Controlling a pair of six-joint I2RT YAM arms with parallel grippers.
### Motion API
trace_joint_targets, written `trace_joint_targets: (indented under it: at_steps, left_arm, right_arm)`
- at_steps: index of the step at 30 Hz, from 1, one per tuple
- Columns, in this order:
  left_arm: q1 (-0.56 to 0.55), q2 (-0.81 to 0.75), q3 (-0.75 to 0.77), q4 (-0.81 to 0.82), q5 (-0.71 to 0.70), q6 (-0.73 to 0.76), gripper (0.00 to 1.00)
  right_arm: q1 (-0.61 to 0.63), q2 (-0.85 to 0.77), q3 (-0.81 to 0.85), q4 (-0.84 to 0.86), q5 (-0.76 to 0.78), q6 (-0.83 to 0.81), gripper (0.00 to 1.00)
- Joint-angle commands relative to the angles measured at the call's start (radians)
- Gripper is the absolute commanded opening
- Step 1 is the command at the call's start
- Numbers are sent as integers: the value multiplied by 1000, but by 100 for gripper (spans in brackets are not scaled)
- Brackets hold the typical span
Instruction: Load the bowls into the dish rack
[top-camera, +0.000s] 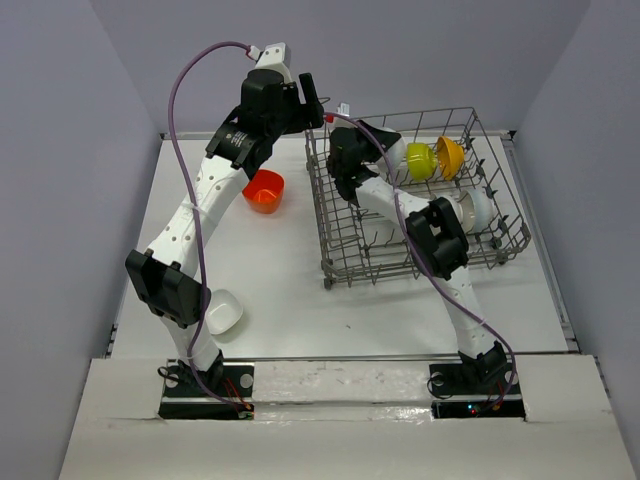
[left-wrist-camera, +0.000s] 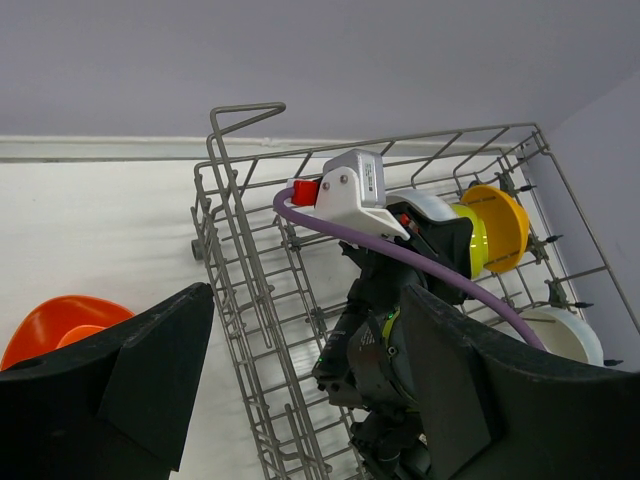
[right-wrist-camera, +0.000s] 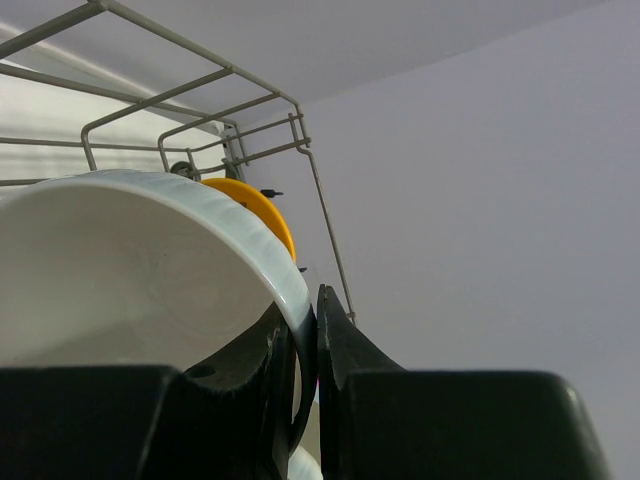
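1. Inside rack (top-camera: 325, 215), far side: found right gripper (right-wrist-camera: 314, 315) clamped on rim of white bowl (right-wrist-camera: 130, 270), just beside green bowl (top-camera: 420, 162).
2. Noted green bowl and yellow bowl (top-camera: 450, 157) on edge, side by side; second white bowl (top-camera: 475, 210) racked near right wall.
3. Found left gripper (left-wrist-camera: 300, 380) with jaws wide apart, holding nothing, raised by rack's far-left corner.
4. Recorded red bowl (top-camera: 265, 190) on table (top-camera: 280, 290), left of rack, apart from it; third white bowl (top-camera: 224, 312) by left arm's base.
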Motion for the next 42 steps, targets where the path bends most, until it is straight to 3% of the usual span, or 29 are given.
trace_joint_targets:
  at_steps: [1, 42]
  left_arm:
    - [0, -12, 45, 20, 20, 9, 84]
    - [0, -24, 38, 22, 18, 9, 84]
  right_arm:
    - [6, 94, -29, -49, -46, 30, 9]
    - [63, 65, -89, -68, -80, 103, 29]
